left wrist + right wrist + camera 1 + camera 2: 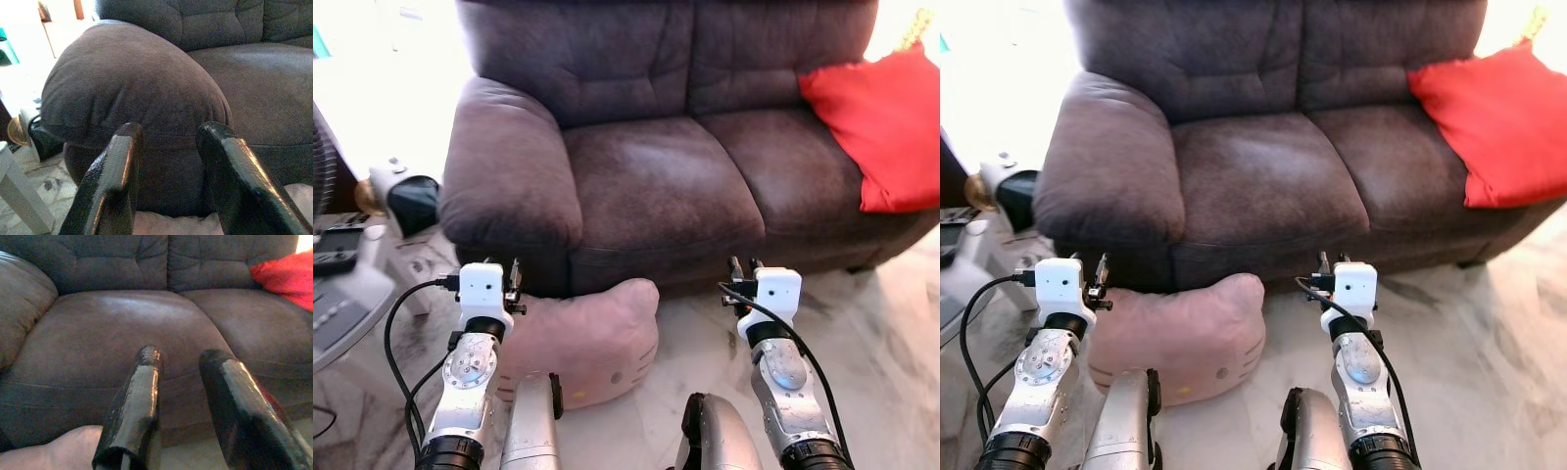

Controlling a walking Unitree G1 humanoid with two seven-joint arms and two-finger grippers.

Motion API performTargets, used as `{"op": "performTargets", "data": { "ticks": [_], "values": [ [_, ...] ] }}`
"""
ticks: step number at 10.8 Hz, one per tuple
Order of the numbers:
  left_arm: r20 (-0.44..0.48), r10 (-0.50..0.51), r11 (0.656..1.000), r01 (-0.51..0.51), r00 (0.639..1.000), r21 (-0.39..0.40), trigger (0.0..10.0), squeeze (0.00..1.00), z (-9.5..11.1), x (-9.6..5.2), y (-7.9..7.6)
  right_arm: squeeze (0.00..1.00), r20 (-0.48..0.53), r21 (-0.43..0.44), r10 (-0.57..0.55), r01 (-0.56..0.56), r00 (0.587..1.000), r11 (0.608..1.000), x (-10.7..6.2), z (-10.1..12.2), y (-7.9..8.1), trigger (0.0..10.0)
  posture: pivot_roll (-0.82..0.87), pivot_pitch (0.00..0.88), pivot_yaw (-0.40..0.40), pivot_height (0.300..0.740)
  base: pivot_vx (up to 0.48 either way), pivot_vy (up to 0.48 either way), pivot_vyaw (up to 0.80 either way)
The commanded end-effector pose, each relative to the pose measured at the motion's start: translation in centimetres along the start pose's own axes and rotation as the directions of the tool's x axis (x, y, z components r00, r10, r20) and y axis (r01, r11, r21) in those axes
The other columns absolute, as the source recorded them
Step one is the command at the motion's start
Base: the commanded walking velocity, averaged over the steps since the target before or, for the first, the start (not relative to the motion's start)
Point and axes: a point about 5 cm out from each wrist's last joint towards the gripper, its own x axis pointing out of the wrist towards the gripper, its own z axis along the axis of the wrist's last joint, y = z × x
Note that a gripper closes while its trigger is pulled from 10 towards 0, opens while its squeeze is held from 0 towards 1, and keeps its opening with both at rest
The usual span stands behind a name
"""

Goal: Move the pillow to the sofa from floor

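Pink pillow on the floor against the sofa front. Both arms raised forward: left gripper above the pillow's left edge, right gripper beside it. Left wrist: fingers parted, empty, facing the armrest. Right wrist: fingers parted, empty, facing the seat; red cushion beyond.

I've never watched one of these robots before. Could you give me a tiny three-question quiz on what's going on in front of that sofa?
1. True or false: the pink pillow already lies on the sofa seat.
2. Which colour is the cushion on the sofa: A green, B red, C blue?
3. Fill in: the fingers of the left gripper and the right gripper stand ____, holding nothing.

Key: 1 false, it lies on the floor against the sofa front, between the two arms. 2 B. 3 open.
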Motion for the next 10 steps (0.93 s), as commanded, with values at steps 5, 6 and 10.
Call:
{"op": "performTargets", "data": {
  "ticks": [5, 6, 10],
  "values": [
    [-0.010, -0.016, 1.000, 0.016, 1.000, 0.001, 10.0, 0.00, 0.10, 0.21, -0.41, 0.00, 0.006, -0.027, 0.017, -0.017, 1.000, 0.999, -0.08, 0.13, 0.09, 10.0, 0.07, 0.073, -0.068, 0.558, 0.000, 0.000, 0.24],
    [-0.010, -0.016, 1.000, 0.016, 1.000, 0.000, 10.0, 0.00, 0.08, 0.20, -0.41, 0.00, 0.005, -0.027, 0.021, -0.021, 1.000, 0.999, -0.11, 0.11, 0.14, 10.0, 0.08, 0.074, -0.068, 0.558, 0.000, 0.000, 0.80],
    [-0.013, -0.015, 1.000, 0.015, 1.000, 0.000, 10.0, 0.00, 0.06, 0.18, -0.39, 0.00, 0.001, -0.017, 0.019, -0.019, 1.000, 1.000, -0.18, 0.02, 0.17, 10.0, 0.08, 0.078, -0.067, 0.558, 0.000, 0.000, 0.20]
  ]
}}
